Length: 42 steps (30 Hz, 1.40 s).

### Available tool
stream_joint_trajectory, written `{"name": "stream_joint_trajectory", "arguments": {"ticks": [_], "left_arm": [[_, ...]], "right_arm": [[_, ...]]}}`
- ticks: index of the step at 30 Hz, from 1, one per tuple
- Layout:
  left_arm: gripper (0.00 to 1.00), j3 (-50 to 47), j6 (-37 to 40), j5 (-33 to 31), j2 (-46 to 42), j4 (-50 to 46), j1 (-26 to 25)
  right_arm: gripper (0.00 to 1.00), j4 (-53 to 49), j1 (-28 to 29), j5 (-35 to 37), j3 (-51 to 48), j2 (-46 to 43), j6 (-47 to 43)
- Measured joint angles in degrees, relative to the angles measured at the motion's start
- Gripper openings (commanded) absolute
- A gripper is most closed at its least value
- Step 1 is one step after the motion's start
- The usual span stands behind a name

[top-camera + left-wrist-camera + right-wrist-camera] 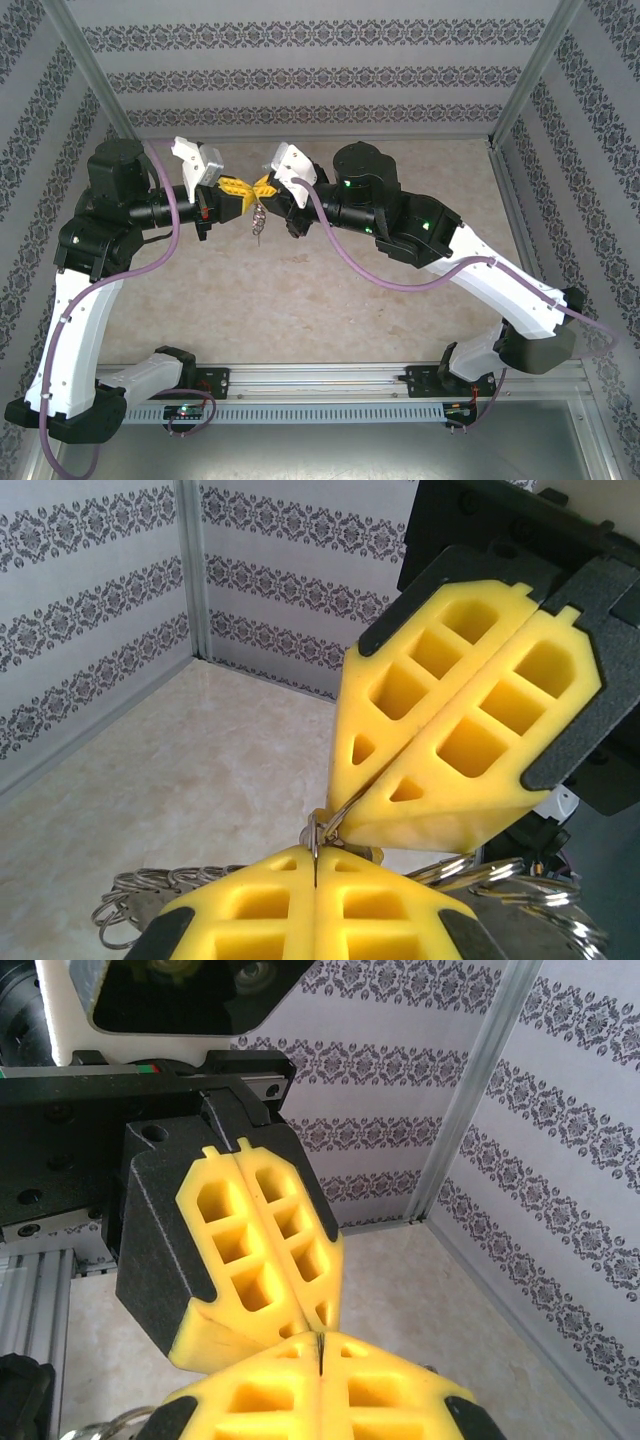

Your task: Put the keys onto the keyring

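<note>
Both grippers meet tip to tip high above the table. My left gripper (240,190) (316,862) is shut on a thin flat metal piece seen edge-on, which looks like a key (315,840). My right gripper (264,187) (320,1345) is shut on a doubled silvery wire, the keyring (352,805), which runs into its pads right at that key. Metal rings hang in a small jagged bunch below the joined tips. Silvery loops (545,885) and a string of metal (150,892) dangle under my left pads.
The beige marble-look table (330,290) lies well below the grippers. Patterned walls (300,75) and aluminium posts (100,80) enclose the back and sides. A metal rail (330,380) runs along the near edge by the arm bases.
</note>
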Motion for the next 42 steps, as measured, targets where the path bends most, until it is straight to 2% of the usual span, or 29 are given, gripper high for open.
{"name": "stream_joint_trajectory", "arguments": {"ticks": [42], "left_arm": [[0.0, 0.5, 0.0, -0.7, 0.6, 0.1, 0.0]], "right_arm": [[0.0, -1.4, -0.4, 4.1, 0.1, 0.2, 0.5]]}}
